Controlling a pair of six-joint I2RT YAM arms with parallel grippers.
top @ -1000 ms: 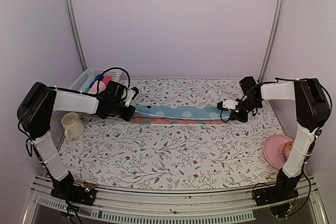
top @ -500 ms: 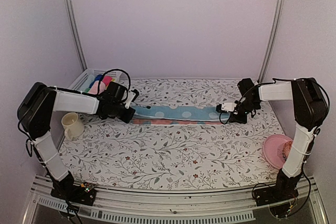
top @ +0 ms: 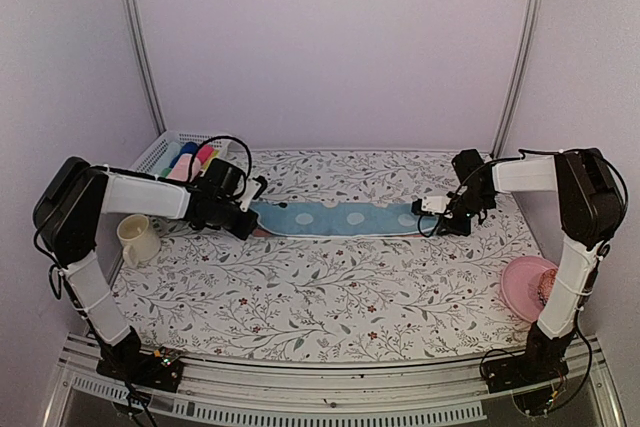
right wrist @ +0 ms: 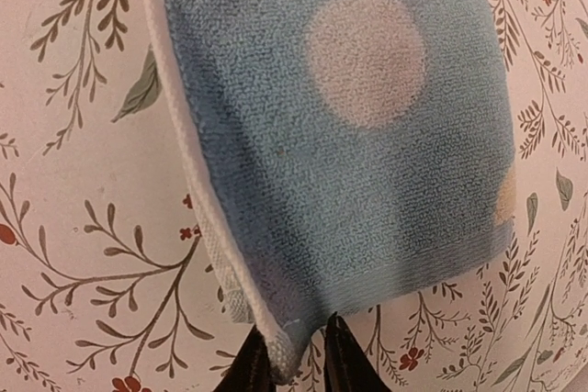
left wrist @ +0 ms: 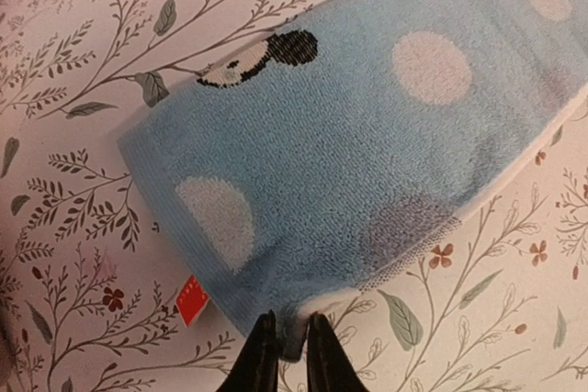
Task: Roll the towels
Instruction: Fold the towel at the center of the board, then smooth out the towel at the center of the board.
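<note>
Towel (top: pixel 335 219), light blue with pale dots, folded into a long narrow strip, flat across the far middle of the surface (top: pixel 330 297). Soft terry, light and limp (likely to sag and unfold if lifted by one corner). Best taken at a short end, across the full hem, then rolled along the strip. Left end effector (left wrist: pixel 292 351) pinched on the near hem at its end. Right end effector (right wrist: pixel 289 360) straddling the opposite corner, fingers slightly apart; clamped or released, cannot tell.

No text can be read anywhere: a small red tag (left wrist: pixel 190 299) is seen at the light blue towel's (left wrist: pixel 367 135) edge, but any print on it cannot be made out.
</note>
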